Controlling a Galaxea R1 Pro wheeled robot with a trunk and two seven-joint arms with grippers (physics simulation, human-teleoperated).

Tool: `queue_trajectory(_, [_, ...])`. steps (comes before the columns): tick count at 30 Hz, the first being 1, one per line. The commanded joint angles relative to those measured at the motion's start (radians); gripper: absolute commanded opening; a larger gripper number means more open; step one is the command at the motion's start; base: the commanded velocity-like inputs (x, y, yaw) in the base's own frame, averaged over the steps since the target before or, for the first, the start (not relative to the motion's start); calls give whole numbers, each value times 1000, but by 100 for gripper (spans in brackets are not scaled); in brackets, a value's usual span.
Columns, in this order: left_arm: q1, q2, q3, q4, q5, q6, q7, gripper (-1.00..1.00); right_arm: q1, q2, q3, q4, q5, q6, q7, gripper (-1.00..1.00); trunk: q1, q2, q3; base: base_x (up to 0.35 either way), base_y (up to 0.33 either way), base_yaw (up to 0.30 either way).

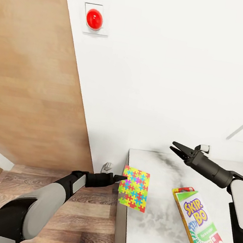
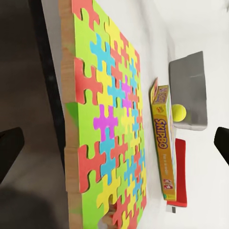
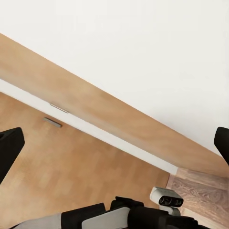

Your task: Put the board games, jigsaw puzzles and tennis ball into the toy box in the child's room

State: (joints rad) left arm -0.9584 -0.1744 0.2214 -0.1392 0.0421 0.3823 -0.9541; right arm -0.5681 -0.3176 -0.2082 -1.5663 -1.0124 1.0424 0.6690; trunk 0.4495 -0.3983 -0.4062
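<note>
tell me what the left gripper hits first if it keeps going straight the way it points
Most likely the jigsaw puzzle: the left gripper has its tips at the puzzle's near edge on the table, jaws spread. The Skip-Bo box lies farther along.

Bright, even, flat light throughout — no glare. Soft smudgy shadows lie on the table (image 1: 153,220) beneath the right gripper (image 1: 176,149). Renders are sharp; wide-angle stretch slants the edges.
</note>
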Motion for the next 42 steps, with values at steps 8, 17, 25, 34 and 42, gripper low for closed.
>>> queue_trajectory(8, [0, 0, 2, 0, 5, 10, -2, 100, -1, 2, -2, 0, 5, 5, 6, 100, 1, -2, -2, -6, -16, 0])
queue_trajectory(17, [0, 0, 3, 0, 5, 10, -2, 100, -1, 1, -2, 0, 5, 5, 6, 100, 1, -2, -2, -23, -77, 0])
queue_trajectory(25, [0, 0, 3, 0, 5, 10, -2, -100, -1, 0, -1, 0, 5, 5, 6, 100, 1, -2, -2, -1, -5, 0])
queue_trajectory(34, [2, 0, 60, 0, 4, 6, -3, -100, -1, 0, -1, 0, 5, 5, 6, 100, 1, -2, -2, 0, 0, 0])
queue_trajectory(42, [3, 0, 64, 0, 4, 4, -3, -100, -1, 0, -2, 0, 5, 5, 6, 100, 1, -2, -2, 0, 0, 0])
